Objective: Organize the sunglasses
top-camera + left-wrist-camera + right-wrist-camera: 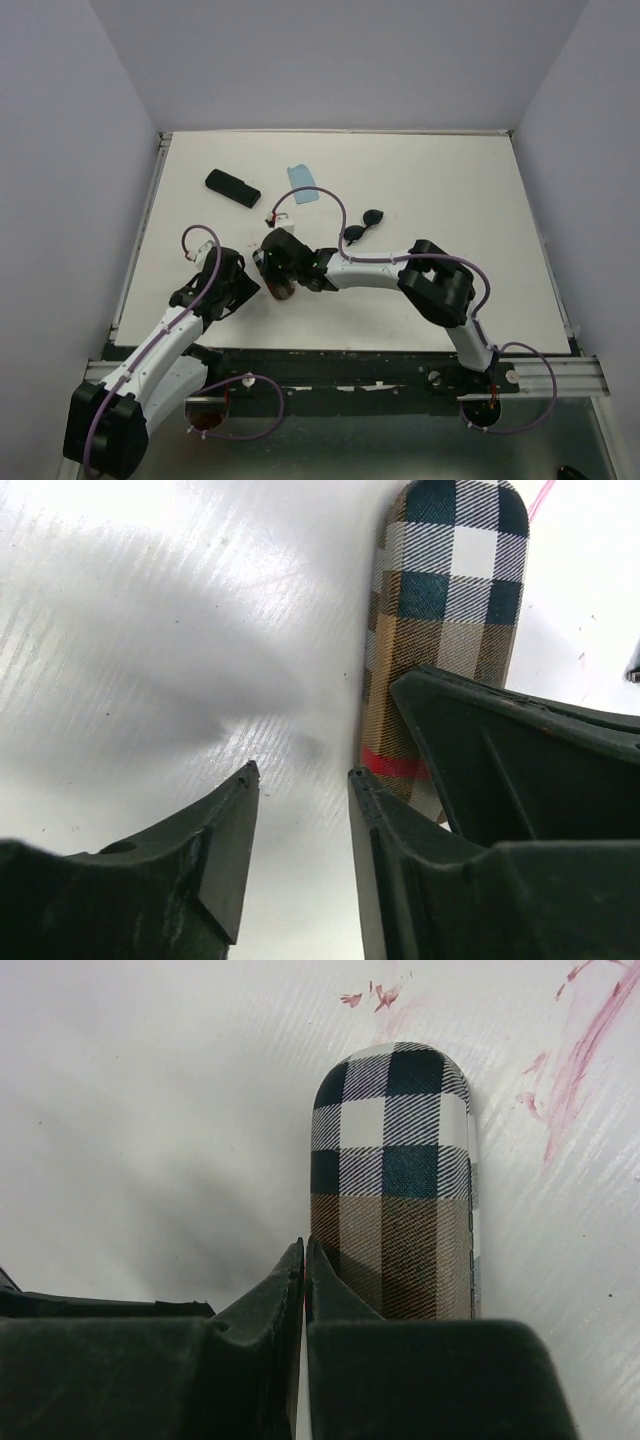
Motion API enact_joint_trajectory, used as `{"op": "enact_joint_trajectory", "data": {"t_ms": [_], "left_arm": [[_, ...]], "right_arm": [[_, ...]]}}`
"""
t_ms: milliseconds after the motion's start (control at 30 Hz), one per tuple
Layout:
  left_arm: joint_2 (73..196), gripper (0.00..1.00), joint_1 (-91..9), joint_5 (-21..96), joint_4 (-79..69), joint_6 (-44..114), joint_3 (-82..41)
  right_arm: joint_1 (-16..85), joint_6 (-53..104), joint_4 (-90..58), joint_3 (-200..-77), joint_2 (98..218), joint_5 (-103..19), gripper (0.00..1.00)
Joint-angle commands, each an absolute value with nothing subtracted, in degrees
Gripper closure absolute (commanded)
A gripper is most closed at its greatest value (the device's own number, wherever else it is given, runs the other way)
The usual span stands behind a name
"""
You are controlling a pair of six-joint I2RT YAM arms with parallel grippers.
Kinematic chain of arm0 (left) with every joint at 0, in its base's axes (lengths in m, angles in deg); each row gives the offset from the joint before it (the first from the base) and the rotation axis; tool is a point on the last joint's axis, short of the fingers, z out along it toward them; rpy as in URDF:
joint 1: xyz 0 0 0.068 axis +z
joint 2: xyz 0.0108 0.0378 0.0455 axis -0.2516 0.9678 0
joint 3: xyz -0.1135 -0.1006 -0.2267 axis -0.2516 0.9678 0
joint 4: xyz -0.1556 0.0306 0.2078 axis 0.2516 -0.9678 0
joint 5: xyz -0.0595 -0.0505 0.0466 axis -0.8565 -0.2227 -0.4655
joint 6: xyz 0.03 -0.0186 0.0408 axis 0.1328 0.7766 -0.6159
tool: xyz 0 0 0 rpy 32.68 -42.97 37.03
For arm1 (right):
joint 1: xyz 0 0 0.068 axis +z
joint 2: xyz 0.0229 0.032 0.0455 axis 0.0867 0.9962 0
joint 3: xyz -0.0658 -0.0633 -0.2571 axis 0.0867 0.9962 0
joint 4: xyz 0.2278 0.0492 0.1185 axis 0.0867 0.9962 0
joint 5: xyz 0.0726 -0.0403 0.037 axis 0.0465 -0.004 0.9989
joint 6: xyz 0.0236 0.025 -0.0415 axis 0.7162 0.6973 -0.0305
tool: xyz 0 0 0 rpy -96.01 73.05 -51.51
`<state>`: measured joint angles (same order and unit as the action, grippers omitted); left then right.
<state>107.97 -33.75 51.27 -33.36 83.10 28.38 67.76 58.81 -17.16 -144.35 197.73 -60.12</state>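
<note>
The black-framed sunglasses [363, 226] lie folded on the table, right of centre. The orange wraparound pair does not show on the table. The plaid tan-and-black case [281, 289] lies closed between my two grippers. My left gripper [250, 285] is open and empty in the left wrist view [300, 772], with the plaid case [450, 590] just outside its right finger. My right gripper [272, 268] is shut in the right wrist view [304, 1245], its fingers pressed together right beside the left side of the plaid case [390, 1180].
A plain black case [233, 186] lies at the back left. A light blue cloth [302, 180] lies next to it. Red marks [580, 1040] stain the white table. Grey walls close in the table's back and sides.
</note>
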Motion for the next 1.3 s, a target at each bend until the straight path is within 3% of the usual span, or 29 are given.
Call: {"op": "enact_joint_trajectory", "data": {"t_ms": [0, 133, 233, 267, 333, 367, 533, 633, 900, 1267], "left_arm": [[105.51, 0.48, -33.03, 52.67, -36.35, 84.85, 28.18], [104.64, 0.43, -32.59, 51.35, -35.73, 83.62, 27.66], [103.67, 0.31, -32.33, 51.44, -36.26, 82.83, 26.25], [103.06, 0.23, -32.33, 51.44, -36.17, 82.31, 25.72], [101.39, 0.05, -32.24, 51.53, -36.61, 81.25, 24.23], [100.60, 0.01, -32.24, 51.70, -36.79, 80.72, 23.44], [95.76, 0.01, -32.33, 53.63, -38.19, 79.31, 19.92], [94.44, 0.01, -32.24, 56.01, -37.59, 79.05, 17.73], [106.81, 0.01, -29.96, 59.79, -36.70, 78.08, 6.93], [149.15, 0.01, -15.10, 46.52, -29.58, 77.29, -22.49]], "right_arm": [[67.55, 57.74, -6.47, -140.91, 203.06, -60.78, 0.89], [67.55, 56.25, -6.38, -141.78, 200.61, -61.48, 0.86], [67.47, 54.23, -6.73, -142.75, 196.66, -62.71, 0.77], [67.55, 53.53, -6.82, -143.19, 195.25, -63.23, 0.73], [67.46, 51.95, -7.69, -143.55, 191.39, -64.29, 0.59], [67.29, 50.98, -8.05, -143.55, 189.37, -64.99, 0.50], [65.36, 49.04, -9.80, -142.15, 181.63, -70.17, 0.15], [63.08, 48.69, -9.90, -139.86, 177.93, -73.25, 0.02], [53.85, 50.35, -14.81, -126.25, 166.87, -67.56, 0.01], [51.29, 49.57, -22.55, -111.56, 153.50, -74.75, 0.00]]}}
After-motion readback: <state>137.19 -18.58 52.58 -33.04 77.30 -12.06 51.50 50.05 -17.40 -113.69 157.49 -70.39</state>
